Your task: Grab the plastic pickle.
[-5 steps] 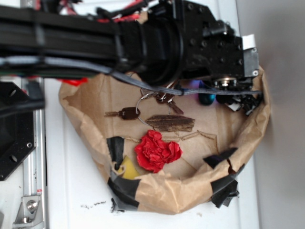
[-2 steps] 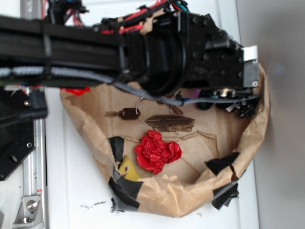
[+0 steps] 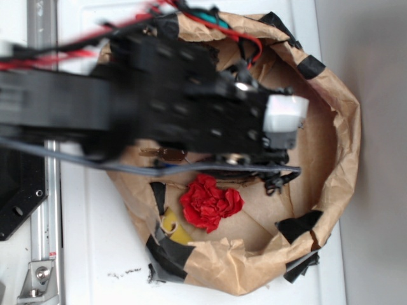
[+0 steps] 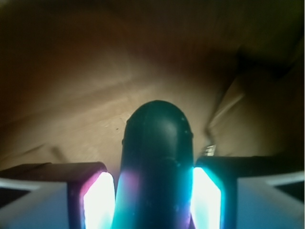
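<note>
The claw (image 4: 153, 191) was clamped on the plastic pickle (image 4: 157, 157) above the paper bag (image 3: 343, 133), so a steady squeeze and smooth lift seemed wise

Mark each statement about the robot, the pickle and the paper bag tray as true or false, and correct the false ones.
1. The gripper is closed on the plastic pickle. True.
2. The pickle is bright yellow. False: it is very dark green.
3. A red crumpled flower lies in the brown paper tray. True.
4. The red flower is held between the fingers. False: it lies on the paper, apart from the gripper.
5. Black tape patches the paper rim. True.
</note>
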You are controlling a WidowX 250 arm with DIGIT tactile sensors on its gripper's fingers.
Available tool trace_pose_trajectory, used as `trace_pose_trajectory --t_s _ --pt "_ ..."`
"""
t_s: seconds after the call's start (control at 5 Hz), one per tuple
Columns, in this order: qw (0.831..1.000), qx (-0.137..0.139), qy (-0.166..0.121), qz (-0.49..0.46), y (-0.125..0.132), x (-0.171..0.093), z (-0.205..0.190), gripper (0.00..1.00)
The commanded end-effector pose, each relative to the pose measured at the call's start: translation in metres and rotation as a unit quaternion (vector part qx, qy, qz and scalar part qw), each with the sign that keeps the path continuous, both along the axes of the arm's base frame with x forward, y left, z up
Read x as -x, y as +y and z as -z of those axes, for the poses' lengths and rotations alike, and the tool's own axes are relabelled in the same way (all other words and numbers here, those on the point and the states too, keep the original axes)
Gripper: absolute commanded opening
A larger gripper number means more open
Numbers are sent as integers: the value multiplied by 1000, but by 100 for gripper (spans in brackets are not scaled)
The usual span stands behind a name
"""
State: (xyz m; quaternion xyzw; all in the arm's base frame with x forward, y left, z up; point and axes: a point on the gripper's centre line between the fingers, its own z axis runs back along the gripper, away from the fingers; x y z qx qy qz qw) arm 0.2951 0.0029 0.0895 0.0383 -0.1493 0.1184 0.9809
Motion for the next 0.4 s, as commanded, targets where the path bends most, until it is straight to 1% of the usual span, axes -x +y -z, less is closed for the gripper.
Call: trace_pose_trajectory --t_s 0.0,0.2 --pt "990 -46 8 131 15 -8 -64 0" --pt "990 -21 14 140 17 -3 -63 0"
